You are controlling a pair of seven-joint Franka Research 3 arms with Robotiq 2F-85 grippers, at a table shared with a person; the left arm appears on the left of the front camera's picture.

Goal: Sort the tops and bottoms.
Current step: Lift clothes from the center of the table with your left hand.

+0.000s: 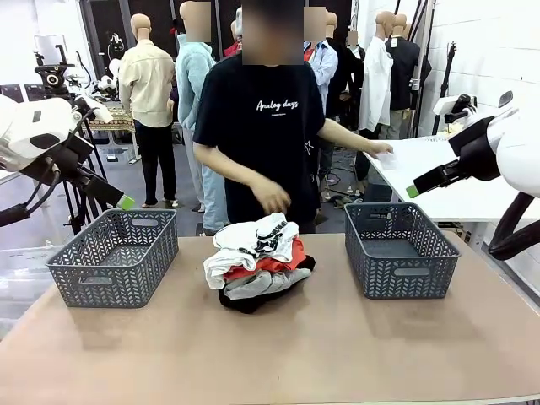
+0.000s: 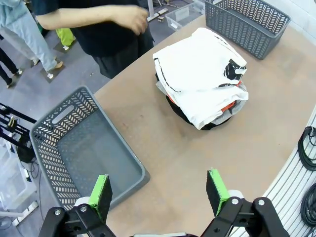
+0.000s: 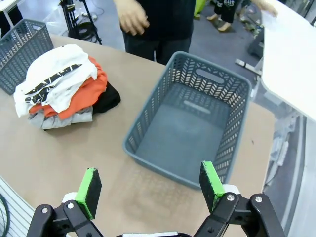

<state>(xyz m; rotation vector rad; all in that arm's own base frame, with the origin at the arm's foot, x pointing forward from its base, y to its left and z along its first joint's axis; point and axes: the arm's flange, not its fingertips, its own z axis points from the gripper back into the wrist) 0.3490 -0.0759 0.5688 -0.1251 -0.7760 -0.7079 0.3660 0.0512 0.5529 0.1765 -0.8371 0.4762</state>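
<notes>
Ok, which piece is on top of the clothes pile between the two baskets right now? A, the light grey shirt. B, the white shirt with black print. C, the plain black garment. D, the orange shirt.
B: the white shirt with black print lies uppermost, with the orange shirt, the light grey shirt and the black garment showing from under it.

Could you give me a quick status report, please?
Left gripper, right gripper: jaws open, empty. Clothes pile mid-table, unsorted; left basket, right basket empty. Person's hand beyond pile.
</notes>
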